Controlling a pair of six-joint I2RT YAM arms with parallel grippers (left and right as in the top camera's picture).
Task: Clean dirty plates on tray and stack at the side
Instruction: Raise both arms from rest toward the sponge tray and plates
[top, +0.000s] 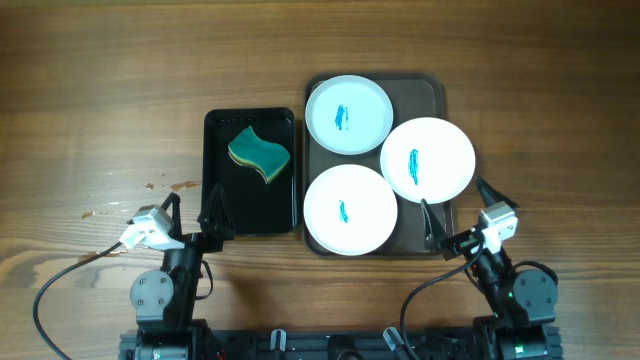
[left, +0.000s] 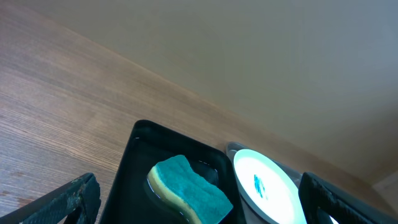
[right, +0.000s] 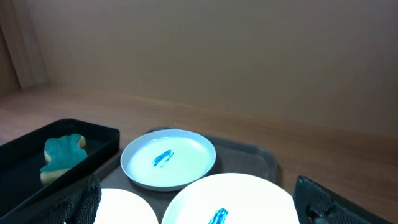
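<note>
Three blue-smeared plates (top: 348, 114) sit on the tray (top: 436, 92), none wiped yet. My left gripper (top: 192, 212) and right gripper (top: 452, 196) gape empty at 8 and 4 o'clock. Next, I judge, the left should fetch the sponge (top: 259, 154) at its 12.

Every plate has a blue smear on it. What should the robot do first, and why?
Probably the left gripper should reach forward to the sponge in the black tray: its jaws are open and empty, the sponge lies just ahead, and the three smeared plates need wiping.
</note>
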